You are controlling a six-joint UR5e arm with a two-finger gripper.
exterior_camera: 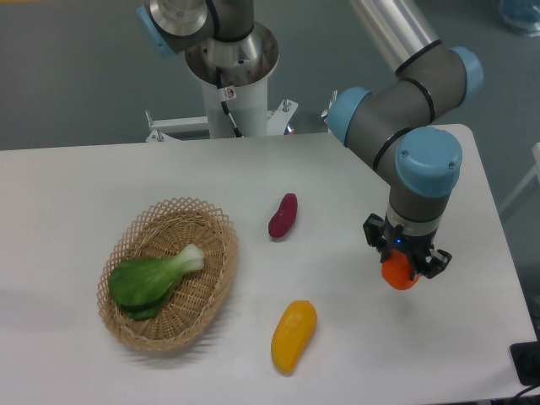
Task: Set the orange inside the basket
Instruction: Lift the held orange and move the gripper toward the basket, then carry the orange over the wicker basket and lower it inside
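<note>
The orange (400, 273) is a small bright-orange ball at the right of the table. My gripper (403, 267) points straight down over it, and its black fingers sit on either side of the fruit, closed on it. Only the lower part of the orange shows below the fingers. Whether it rests on the table or is just off it I cannot tell. The oval tan wicker basket (218, 239) stands far to the left on the table and holds a green bok choy (150, 281).
An elongated yellow-orange mango-like fruit (293, 336) lies near the front, between basket and gripper. A dark purple sweet potato (283, 216) lies at the table's middle. The arm's base (229, 76) stands at the back edge. The table's right edge is close to the gripper.
</note>
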